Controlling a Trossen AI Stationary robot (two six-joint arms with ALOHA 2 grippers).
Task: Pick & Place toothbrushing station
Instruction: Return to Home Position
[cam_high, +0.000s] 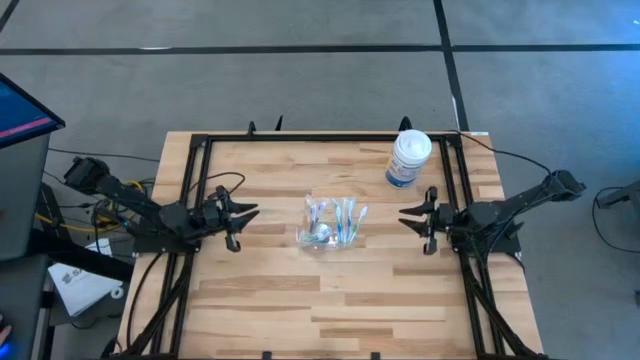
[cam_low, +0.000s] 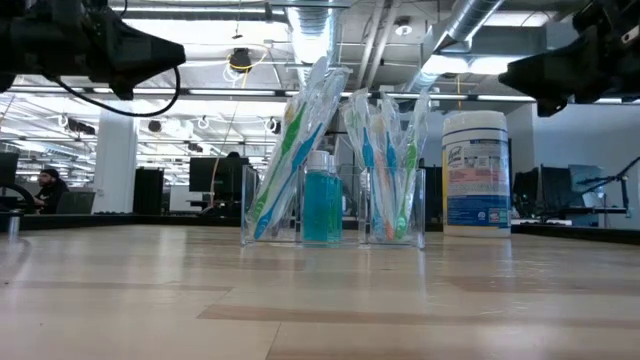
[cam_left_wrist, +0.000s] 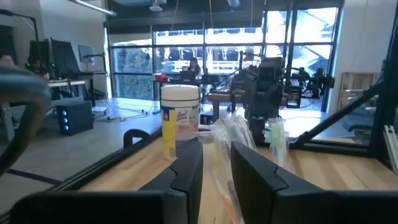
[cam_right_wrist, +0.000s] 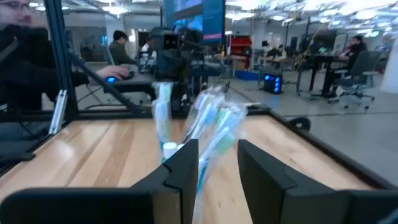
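The toothbrushing station (cam_high: 330, 222) stands upright on its base at the middle of the table: a clear plastic holder (cam_low: 300, 225) with several thin wrapped toothbrushes (cam_low: 295, 150) leaning in it and a small clear tube with blue inside (cam_low: 322, 205). It also shows in the left wrist view (cam_left_wrist: 249, 134) and the right wrist view (cam_right_wrist: 205, 124). My left gripper (cam_high: 248, 215) is open, left of the station and apart from it. My right gripper (cam_high: 408, 218) is open, right of the station and apart from it. Both point at the station.
A large white tub with a blue label (cam_high: 408, 158) stands at the far right of the table, near my right arm; it also shows in the low view (cam_low: 476, 172). A black frame (cam_high: 200, 140) runs along the table's far edge and sides. People sit at desks beyond the table.
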